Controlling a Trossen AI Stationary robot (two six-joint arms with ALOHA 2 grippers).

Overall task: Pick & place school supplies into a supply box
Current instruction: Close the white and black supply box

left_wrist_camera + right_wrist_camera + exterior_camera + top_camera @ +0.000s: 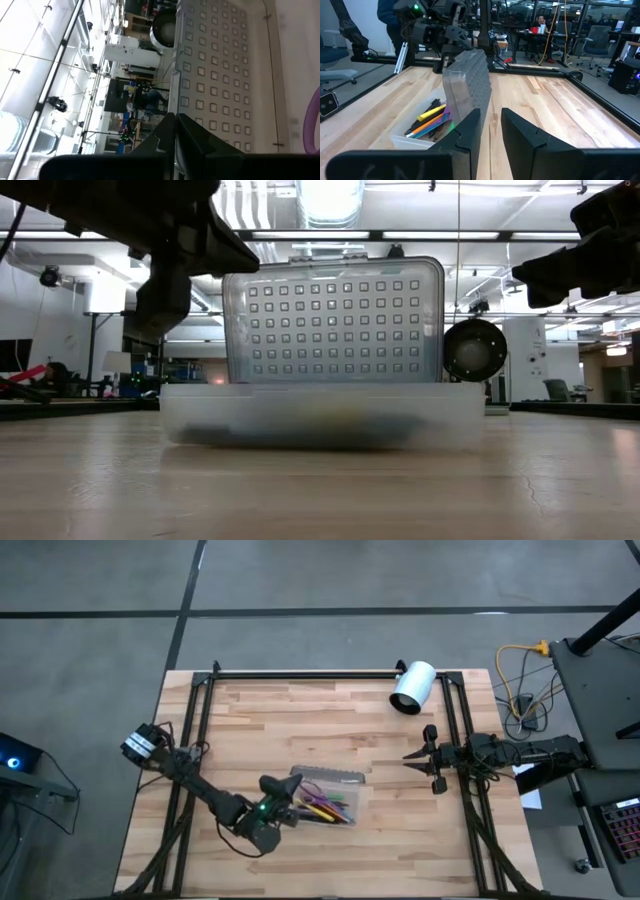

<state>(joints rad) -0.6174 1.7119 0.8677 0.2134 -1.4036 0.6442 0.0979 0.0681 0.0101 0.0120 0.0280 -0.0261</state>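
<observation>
No readable text for you in any view, no labels, brands, numbers or signs, the supply box (330, 380) lid shows you only a grid of raised squares, not lettering

Pale wood-plank table (300, 710) on a grey concrete floor (90, 600) crossed by dark seams, with a big open workshop behind it — white ceiling ducts (330, 200) and strip lights up top, desks and office chairs (600, 42) further back, and yellow cables (520, 670) trailing off the side.
</observation>
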